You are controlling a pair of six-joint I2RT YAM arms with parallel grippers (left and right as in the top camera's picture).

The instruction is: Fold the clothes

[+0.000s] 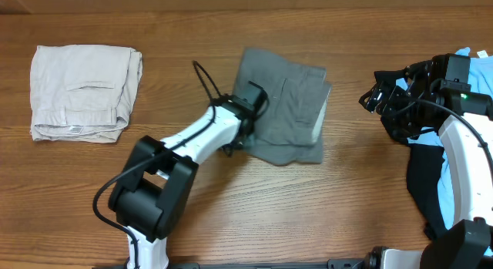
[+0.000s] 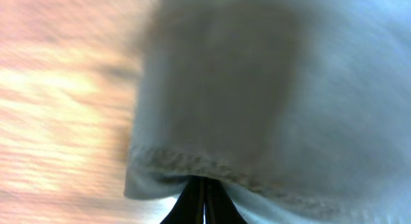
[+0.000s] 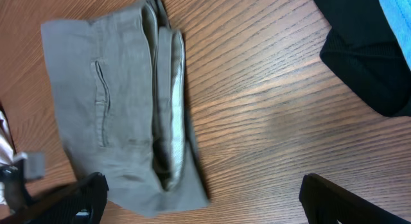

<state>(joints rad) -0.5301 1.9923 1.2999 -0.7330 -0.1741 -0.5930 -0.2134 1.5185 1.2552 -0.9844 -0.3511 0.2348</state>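
Note:
The mid-grey shorts (image 1: 289,107) lie folded at the table's middle, slit back pocket up; they also show in the right wrist view (image 3: 115,102). My left gripper (image 1: 245,119) is at their left edge, its fingers (image 2: 205,201) shut on the hemmed grey cloth (image 2: 270,89). My right gripper (image 1: 385,103) is open and empty above the table, right of the shorts; its fingers (image 3: 205,201) are spread wide. Folded beige shorts (image 1: 85,90) lie at the far left. A black garment (image 1: 427,180) and a light-blue T-shirt (image 1: 451,184) lie heaped at the right edge.
The wooden table (image 1: 323,215) runs across the whole view. The black garment (image 3: 366,51) fills the upper right corner of the right wrist view, with blue cloth (image 3: 398,9) beside it.

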